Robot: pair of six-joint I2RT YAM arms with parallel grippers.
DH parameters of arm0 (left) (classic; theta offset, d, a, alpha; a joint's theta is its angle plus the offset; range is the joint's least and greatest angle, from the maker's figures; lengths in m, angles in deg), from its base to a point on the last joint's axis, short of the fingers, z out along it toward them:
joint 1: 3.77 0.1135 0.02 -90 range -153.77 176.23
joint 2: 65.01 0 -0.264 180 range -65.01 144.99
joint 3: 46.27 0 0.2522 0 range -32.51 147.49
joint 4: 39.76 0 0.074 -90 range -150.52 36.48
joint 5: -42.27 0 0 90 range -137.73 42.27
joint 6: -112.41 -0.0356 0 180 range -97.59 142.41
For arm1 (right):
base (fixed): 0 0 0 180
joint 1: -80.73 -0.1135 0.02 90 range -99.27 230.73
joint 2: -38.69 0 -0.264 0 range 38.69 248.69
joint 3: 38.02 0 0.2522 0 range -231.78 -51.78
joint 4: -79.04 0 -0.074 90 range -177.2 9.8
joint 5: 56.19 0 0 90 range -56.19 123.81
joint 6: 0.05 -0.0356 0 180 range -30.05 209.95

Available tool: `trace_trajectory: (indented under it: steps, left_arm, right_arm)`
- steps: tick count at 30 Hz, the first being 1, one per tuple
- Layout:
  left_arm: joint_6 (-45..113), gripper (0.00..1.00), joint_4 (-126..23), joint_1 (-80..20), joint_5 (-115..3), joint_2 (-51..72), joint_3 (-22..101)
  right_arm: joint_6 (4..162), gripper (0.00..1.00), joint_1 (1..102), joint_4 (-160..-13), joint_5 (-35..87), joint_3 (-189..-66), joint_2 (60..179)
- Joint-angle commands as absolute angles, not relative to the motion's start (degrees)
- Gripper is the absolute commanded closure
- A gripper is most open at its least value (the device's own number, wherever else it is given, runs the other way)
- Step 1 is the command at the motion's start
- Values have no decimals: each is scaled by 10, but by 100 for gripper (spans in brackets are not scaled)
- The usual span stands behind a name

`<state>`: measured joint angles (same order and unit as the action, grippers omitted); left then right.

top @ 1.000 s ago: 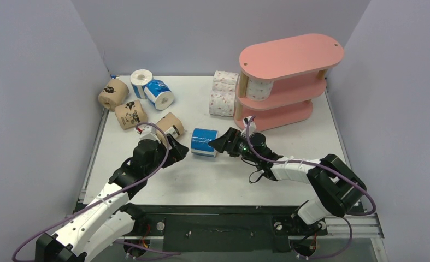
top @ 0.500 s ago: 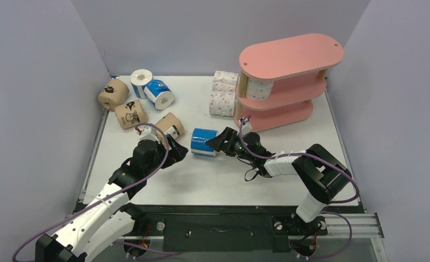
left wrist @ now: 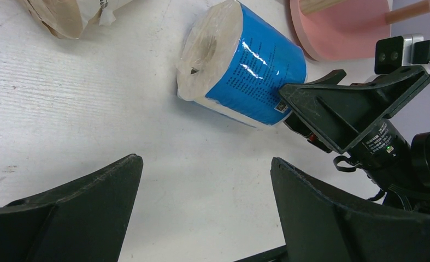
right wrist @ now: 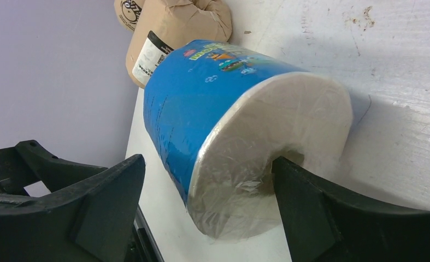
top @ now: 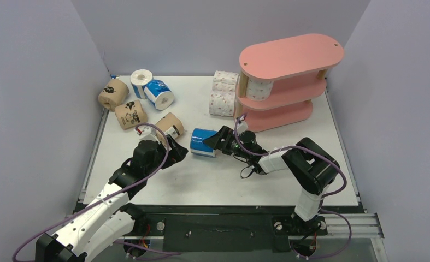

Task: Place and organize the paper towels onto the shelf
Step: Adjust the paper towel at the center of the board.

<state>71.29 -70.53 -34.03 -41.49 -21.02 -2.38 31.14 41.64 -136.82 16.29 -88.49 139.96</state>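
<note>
A blue paper towel roll [top: 202, 142] lies on its side mid-table. My right gripper [top: 217, 142] is open, and its jaws straddle the roll's white right end [right wrist: 267, 158]. One finger [right wrist: 322, 213] touches that end near the core and the other stands apart. My left gripper [top: 175, 151] hangs open over bare table just left of the roll [left wrist: 251, 65]. The pink shelf [top: 289, 54] stands at the back right with one pink-dotted roll [top: 260, 88] on its middle tier.
Pink-dotted rolls [top: 223, 95] are stacked left of the shelf. Three brown rolls [top: 130, 113] and two blue rolls [top: 159, 93] lie at the back left; the nearest brown one [top: 170, 125] is right behind my left gripper. Walls close both sides.
My right gripper has slid left until its jaws are around the blue roll's end, nudging the roll slightly left. The left arm has not moved.
</note>
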Motion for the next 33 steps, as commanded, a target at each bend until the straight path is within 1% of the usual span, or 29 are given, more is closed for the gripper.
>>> trace_trajectory:
  steps: [1, 5, 6, 7, 8, 12, 18, 21, 23, 25, 26, 27, 28, 29, 30, 31, 32, 33]
  left_arm:
    - [709, 14, -700, -338, -405, -211, -24]
    - [710, 14, -700, -338, -405, -213, -26]
    - [710, 14, -701, -338, -405, -215, -27]
    - [711, 14, -701, -338, -405, -215, -27]
    - [711, 14, -701, -338, -405, -217, -28]
    - [712, 14, -701, -338, -405, -221, -30]
    - [714, 14, -699, -338, -409, -229, -36]
    - [714, 14, -700, -337, -409, -233, -37]
    - [713, 14, -706, -337, -409, -238, -35]
    - [709, 14, -712, -337, -408, -245, -32]
    - [708, 14, -715, -337, -407, -247, -31]
    - [707, 13, -718, -337, -406, -252, -30]
    - [707, 13, -719, -337, -406, -254, -30]
    - [707, 13, -718, -336, -405, -256, -31]
    - [707, 13, -718, -336, -406, -258, -32]
    - [708, 13, -714, -335, -407, -258, -34]
    - [709, 13, -712, -335, -409, -257, -36]
    - [711, 13, -705, -335, -410, -256, -40]
  right_arm:
    - [308, 21, 413, -1423, 153, -906, 1412]
    - [305, 31, 413, -1440, 153, -900, 1414]
    - [304, 36, 414, -1442, 153, -898, 1413]
    - [304, 38, 414, -1444, 154, -896, 1409]
    - [306, 44, 413, -1444, 154, -894, 1407]
    - [314, 56, 414, -1434, 155, -889, 1391]
    - [334, 68, 413, -1402, 158, -875, 1348]
    - [362, 72, 414, -1365, 167, -861, 1308]
    - [399, 73, 415, -1295, 183, -856, 1259]
    - [461, 75, 411, -1177, 216, -863, 1192]
    - [485, 75, 406, -1072, 246, -880, 1141]
    - [535, 76, 401, -1021, 263, -889, 1120]
    - [559, 76, 390, -923, 300, -912, 1078]
    - [604, 76, 384, -872, 318, -925, 1060]
    - [622, 76, 371, -780, 361, -948, 1032]
    - [652, 76, 365, -740, 380, -959, 1020]
    - [662, 76, 352, -664, 417, -977, 1003]
    - [676, 76, 345, -631, 432, -985, 996]
